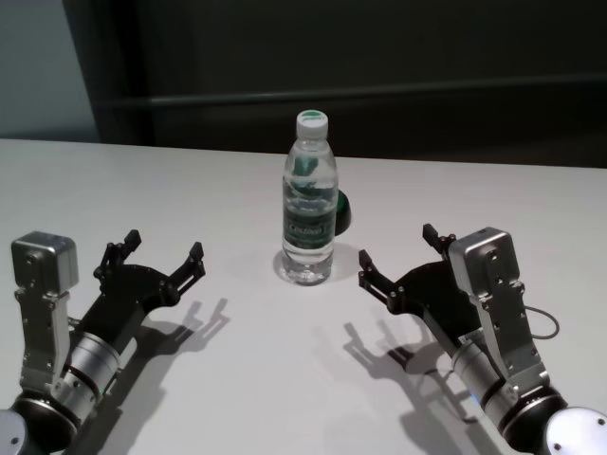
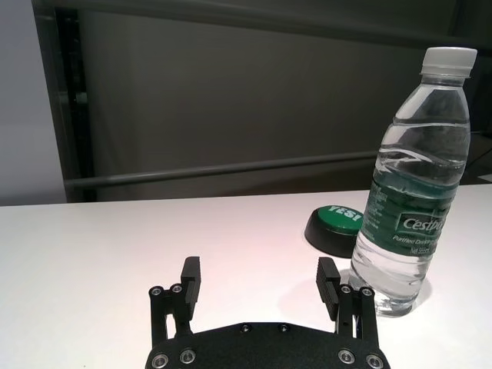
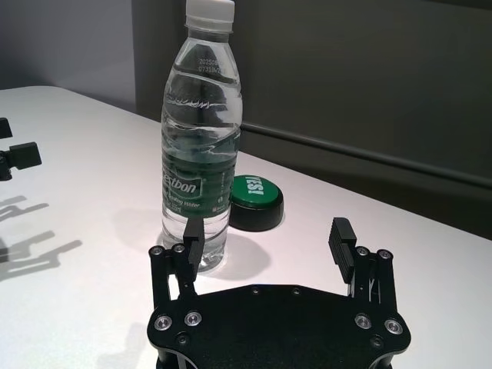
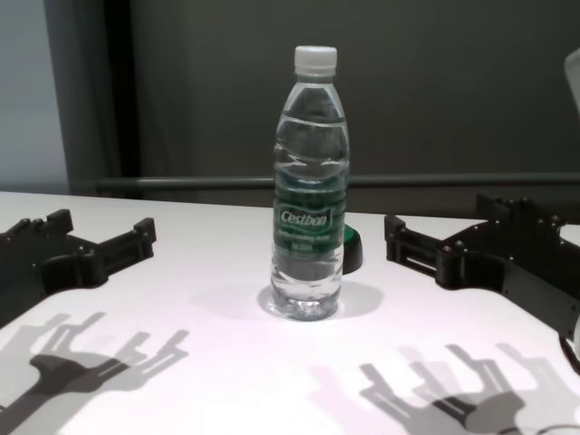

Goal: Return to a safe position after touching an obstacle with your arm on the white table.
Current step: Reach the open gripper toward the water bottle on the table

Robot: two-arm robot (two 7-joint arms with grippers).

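The obstacle, a tall clear water bottle [image 1: 309,204] with a white cap and green label, stands upright in the middle of the white table [image 1: 142,180]. It also shows in the left wrist view [image 2: 415,192], right wrist view [image 3: 198,154] and chest view [image 4: 309,208]. My left gripper [image 1: 164,245] is open and empty, low over the table to the bottle's left, apart from it [image 2: 259,269] [image 4: 101,225]. My right gripper [image 1: 396,245] is open and empty to the bottle's right, also apart from it [image 3: 267,231] [image 4: 441,213].
A low green-and-black button [image 1: 342,213] sits just behind and to the right of the bottle, close to it [image 2: 336,228] [image 3: 256,201] [image 4: 352,249]. A dark wall with a rail runs behind the table's far edge.
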